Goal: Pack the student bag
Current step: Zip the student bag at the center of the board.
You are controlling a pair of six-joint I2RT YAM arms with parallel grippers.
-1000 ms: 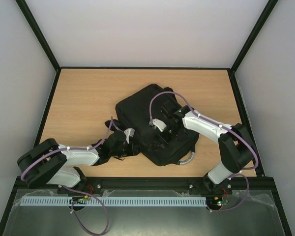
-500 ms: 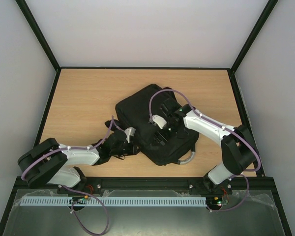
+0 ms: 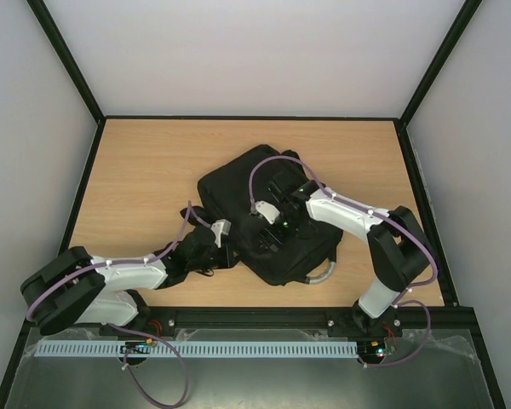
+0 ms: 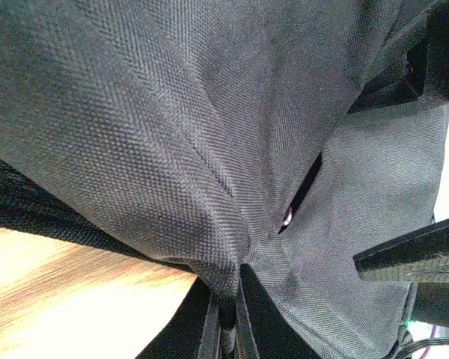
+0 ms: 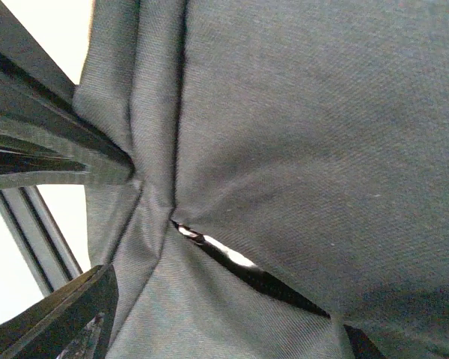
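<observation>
The student bag [image 3: 247, 192] — soft, limp fabric, best taken by a fold or seam — lies mid-worktop [image 3: 145, 170], left gripper [image 4: 226, 318] clamped on its edge, right gripper [image 3: 271, 232] spread wide over it, seemingly holding nothing.

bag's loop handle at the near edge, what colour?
Grey; the loop handle shows best in the top external view.

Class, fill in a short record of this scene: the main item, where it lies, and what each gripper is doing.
item: black bag
place: lying on the middle of the wooden table, with its grey handle towards the arms
left gripper: shut on a fold of bag fabric at the bag's near left edge
right gripper: open, down on top of the bag, fingers wide apart against the fabric
</observation>
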